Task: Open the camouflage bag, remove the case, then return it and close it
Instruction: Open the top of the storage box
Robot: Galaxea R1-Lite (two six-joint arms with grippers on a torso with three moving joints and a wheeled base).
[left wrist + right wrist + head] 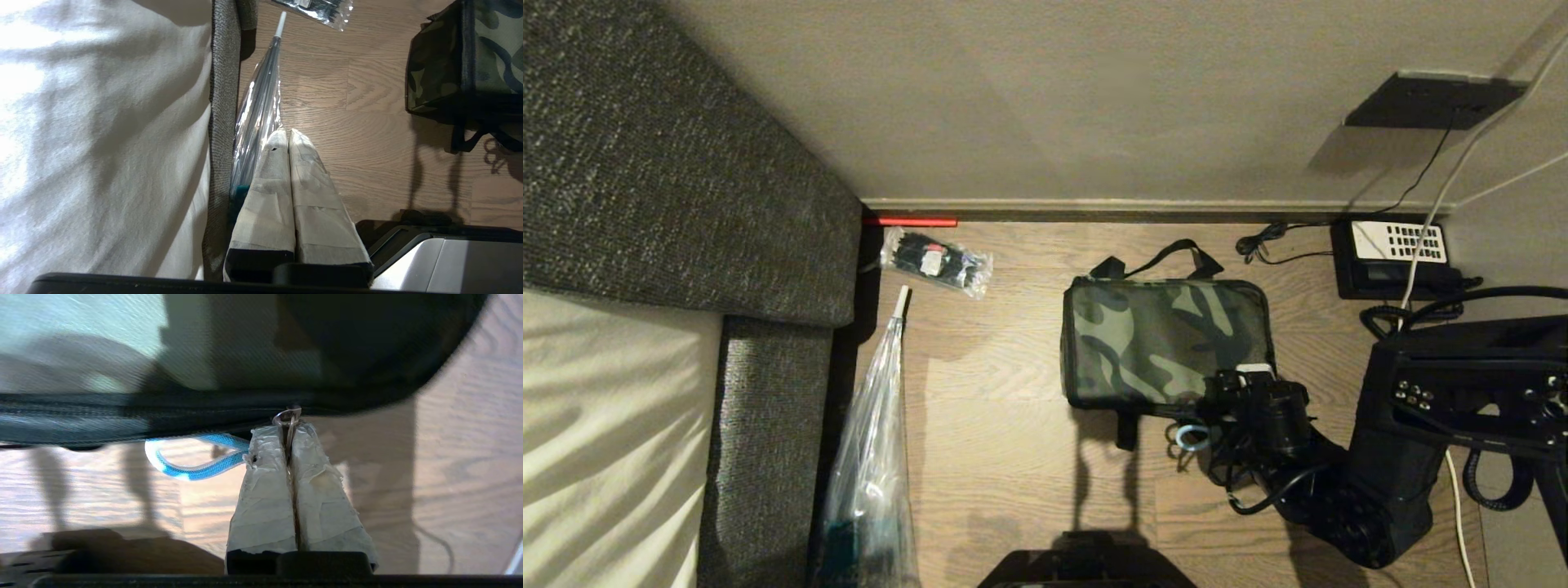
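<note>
The camouflage bag (1160, 339) lies flat on the wooden floor with its lid down, and its left corner shows in the left wrist view (482, 53). At the bag's near right corner my right gripper (1254, 380) is shut on the metal zip pull ring (287, 416), the taped fingertips (265, 457) pressed against the black zip band (122, 412). A blue cord loop (192, 471) (1191, 437) hangs from the pull beside the fingers. The case is hidden. My left gripper (286, 136) hangs parked by the sofa edge, shut on nothing.
A grey sofa (645, 163) with a white cover fills the left. An umbrella in a clear sleeve (874, 457) and a clear packet of black items (935, 261) lie beside it. A black desk telephone (1396, 257) with cables sits by the wall at the right.
</note>
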